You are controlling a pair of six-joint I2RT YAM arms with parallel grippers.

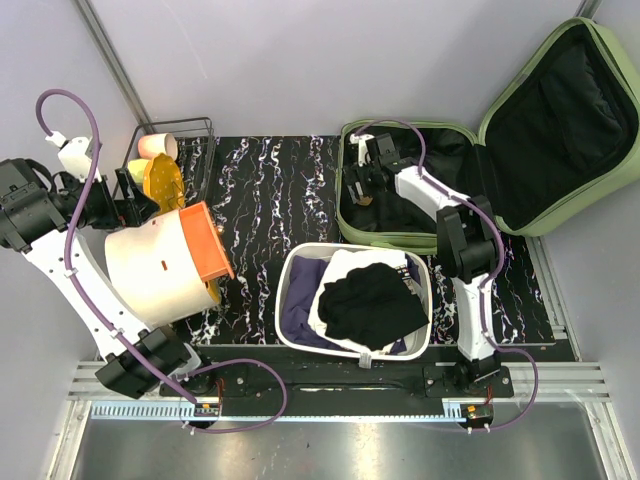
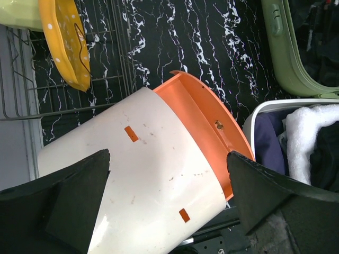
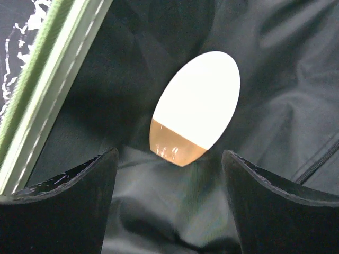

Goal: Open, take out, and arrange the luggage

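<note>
Top external view, olive-green luggage (image 1: 400, 240) lying open at the surface's (image 1: 260, 190) far right, long axis roughly left-to-right, lid (image 1: 560, 110) swung rightward, right hand (image 1: 362, 182) inside, fingers apart above a white-and-tan oval (image 3: 193, 106), left hand (image 2: 168, 154) spread wide, flanking a tipped white-and-orange bin (image 2: 153, 174).

Lab enclosure: grey walls (image 1: 300, 60), aluminium rail (image 1: 90, 382)

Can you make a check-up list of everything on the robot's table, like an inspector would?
Surface: black marbled table.
Job's things: green luggage open, lid leaning back; white-and-tan oval thing on its lining.
Clutter: white bin of clothes; tipped white tub with orange lid; wire rack holding yellow plate and pink cup.
Grippers: left gripper open above the tub; right gripper open over the oval thing.
Cables: purple cables loop along both arms.
Surroundings: grey walls, metal rail in front.
</note>
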